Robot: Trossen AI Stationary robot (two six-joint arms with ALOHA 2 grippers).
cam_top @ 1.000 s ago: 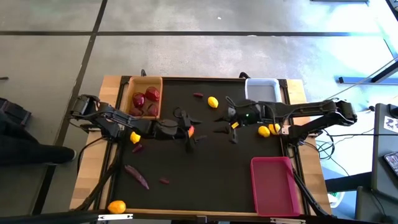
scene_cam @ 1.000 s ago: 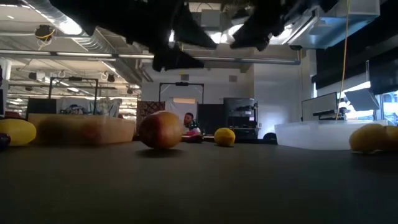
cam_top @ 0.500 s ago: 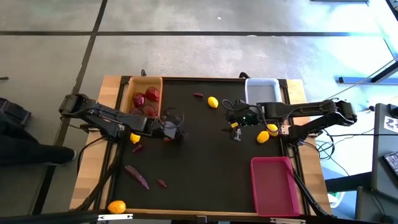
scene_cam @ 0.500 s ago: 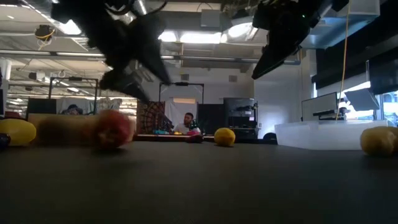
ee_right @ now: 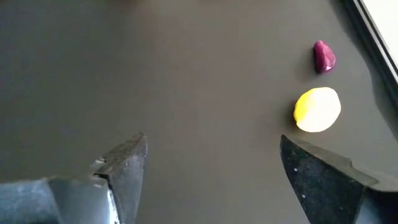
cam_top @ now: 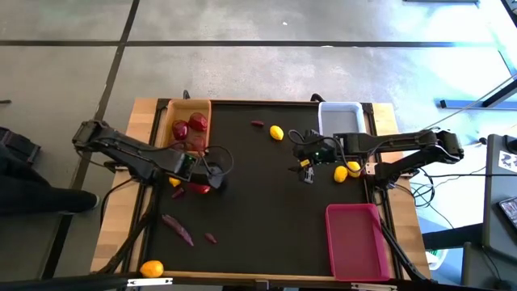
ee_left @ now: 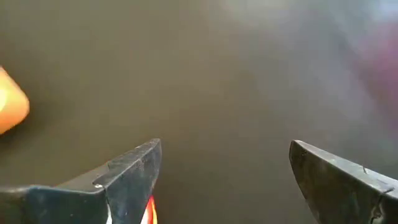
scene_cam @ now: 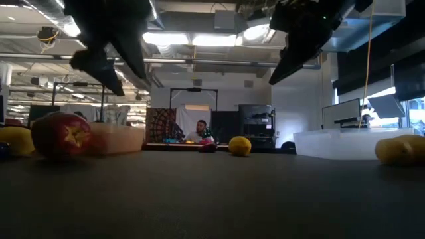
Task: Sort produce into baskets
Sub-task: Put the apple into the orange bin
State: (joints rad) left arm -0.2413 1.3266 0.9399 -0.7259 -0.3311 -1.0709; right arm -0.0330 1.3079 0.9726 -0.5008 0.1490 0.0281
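Note:
My left gripper (cam_top: 196, 171) (ee_left: 224, 146) is open and hangs above the mat's left part. A dark red round fruit (cam_top: 202, 188) (scene_cam: 61, 135) rests on the mat just below and beside it, untouched. My right gripper (cam_top: 305, 168) (ee_right: 211, 140) is open and empty above the mat's right middle. The tan wooden basket (cam_top: 187, 109) at the far left holds several red fruits. The white basket (cam_top: 339, 117) stands at the far right, the pink basket (cam_top: 355, 238) at the near right. A yellow fruit (cam_top: 277, 132) (ee_right: 317, 110) and a purple piece (cam_top: 257, 124) (ee_right: 323, 56) lie on the far mat.
Two yellow fruits (cam_top: 347, 170) lie right of my right gripper, one yellow fruit (cam_top: 175, 180) left of the red fruit, an orange one (cam_top: 151, 267) at the near left corner. Thin purple pieces (cam_top: 178, 228) (cam_top: 212, 238) lie on the near left mat.
My left gripper has gone from the mat's middle toward the table's left edge. The red fruit has rolled along the mat the same way and now rests near the wooden basket. My right gripper has drawn back slightly toward the right edge.

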